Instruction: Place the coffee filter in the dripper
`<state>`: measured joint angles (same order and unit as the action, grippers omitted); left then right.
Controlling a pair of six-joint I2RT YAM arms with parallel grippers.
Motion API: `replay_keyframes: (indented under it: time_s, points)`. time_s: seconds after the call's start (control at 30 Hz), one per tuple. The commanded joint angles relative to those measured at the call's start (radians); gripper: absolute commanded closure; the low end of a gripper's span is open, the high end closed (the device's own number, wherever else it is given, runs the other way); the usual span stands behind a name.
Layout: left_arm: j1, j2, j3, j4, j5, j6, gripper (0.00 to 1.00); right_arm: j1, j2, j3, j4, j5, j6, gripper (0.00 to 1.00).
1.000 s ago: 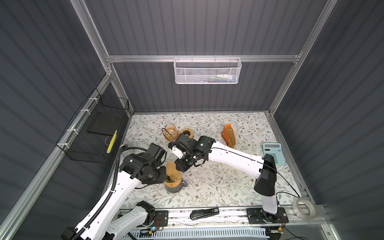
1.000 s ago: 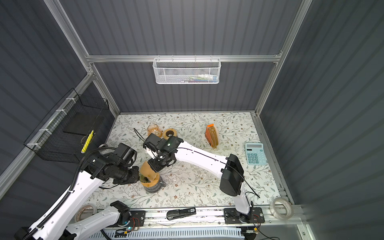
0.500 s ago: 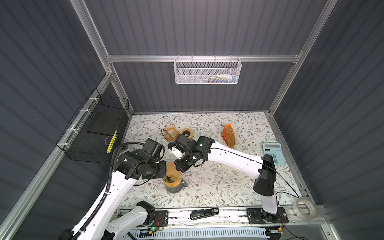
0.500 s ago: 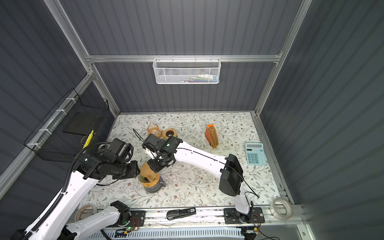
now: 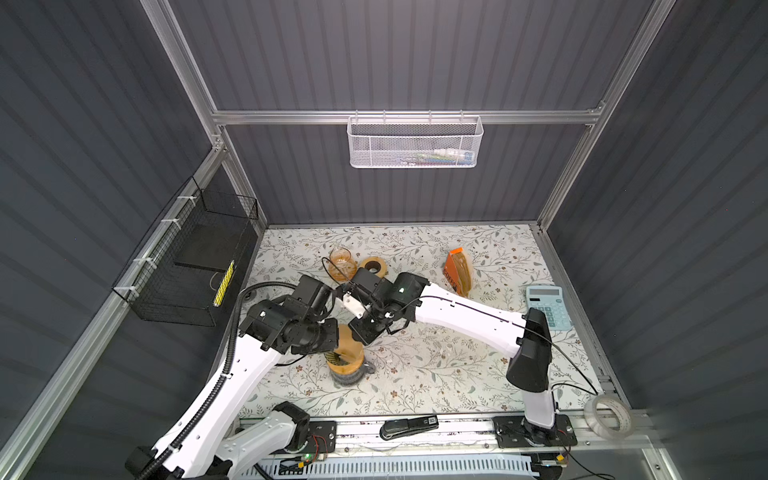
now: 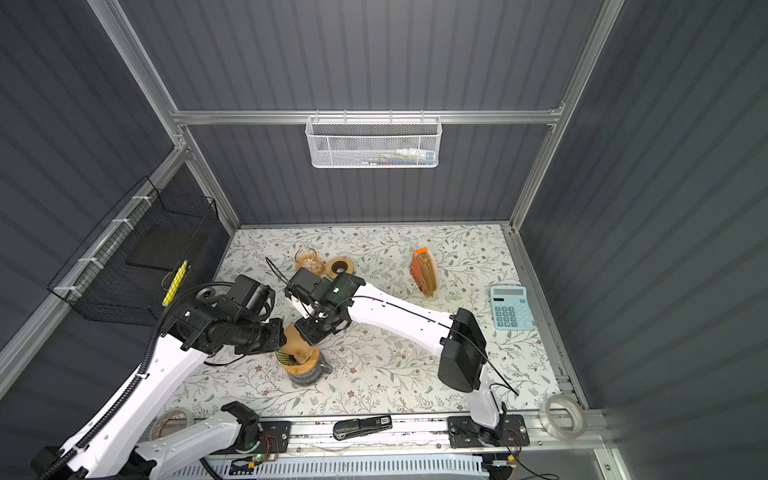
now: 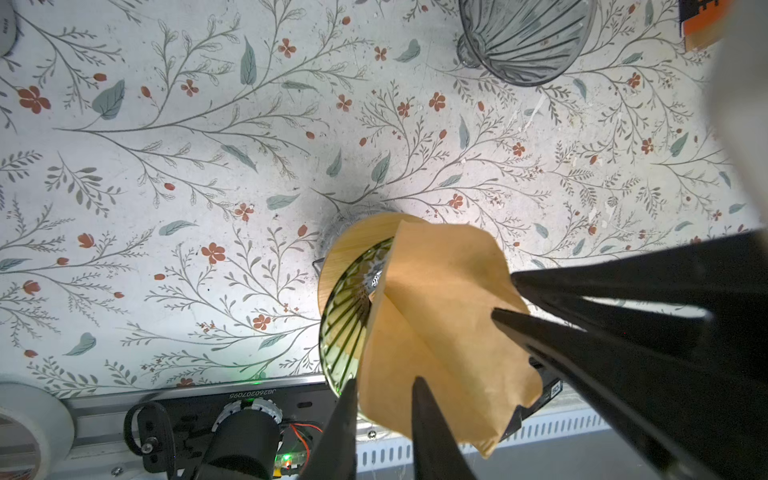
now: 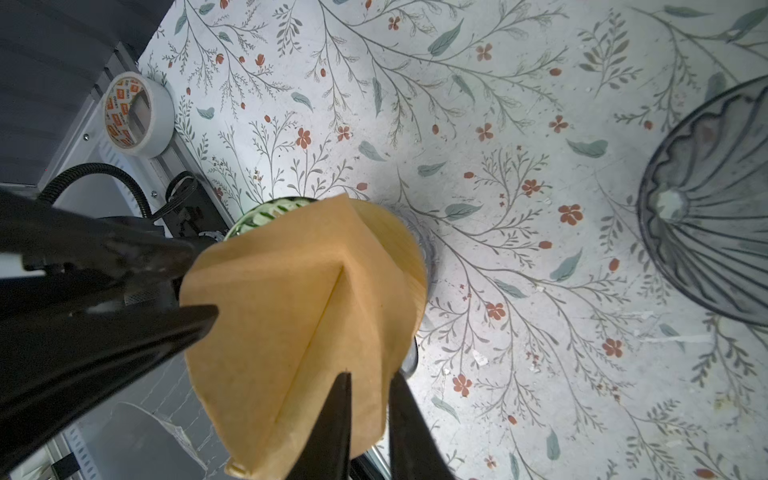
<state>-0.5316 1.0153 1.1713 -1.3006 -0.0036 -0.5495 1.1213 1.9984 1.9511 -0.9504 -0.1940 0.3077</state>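
- The coffee filter [image 7: 440,316] [image 8: 291,311] is tan, unbleached paper opened out into a cone.
- In the right wrist view a sharp crease runs up its side. Its rim is uneven and slightly crumpled.
- Its narrow end dips into the mouth of the dripper [image 7: 345,316] [image 5: 347,368]. Most of the paper stands above the dripper's pale wooden collar and leans to one side, so part of the dark ribbed glass inside shows bare.
- In both top views the dripper stands upright in the front left part of the desk [image 5: 457,374], nearer the front edge than the back edge.
- The left tool [image 7: 384,380] meets the filter from the left. Its fingers stand narrowly apart with the paper's rim between them, and I cannot tell whether they actually press it.
- The right tool [image 8: 369,374] reaches across the middle to the opposite side of the rim. Its fingers are also narrowly apart astride the paper, and a firm pinch cannot be made out.
- A grey ribbed glass cone [image 8: 715,216] sits on the desk, apart from the dripper.
- An orange packet [image 5: 459,276] lies nearer the back edge, right of the two tools.
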Motion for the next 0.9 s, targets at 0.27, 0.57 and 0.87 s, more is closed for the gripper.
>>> replay_keyframes:
  time_s: [0.27, 0.57, 0.87]
  points:
    - [-0.005, -0.033, -0.065, -0.034, -0.017, 0.005, 0.78, 0.006, 0.023, 0.037, -0.002, 0.005, -0.004, 0.86]
    - [-0.005, -0.043, -0.081, -0.042, -0.026, 0.003, 0.78, 0.005, 0.039, 0.051, -0.014, 0.008, -0.004, 0.88]
    - [-0.005, -0.045, -0.096, -0.042, -0.026, 0.004, 0.77, 0.008, 0.054, 0.062, -0.026, 0.031, -0.005, 0.89]
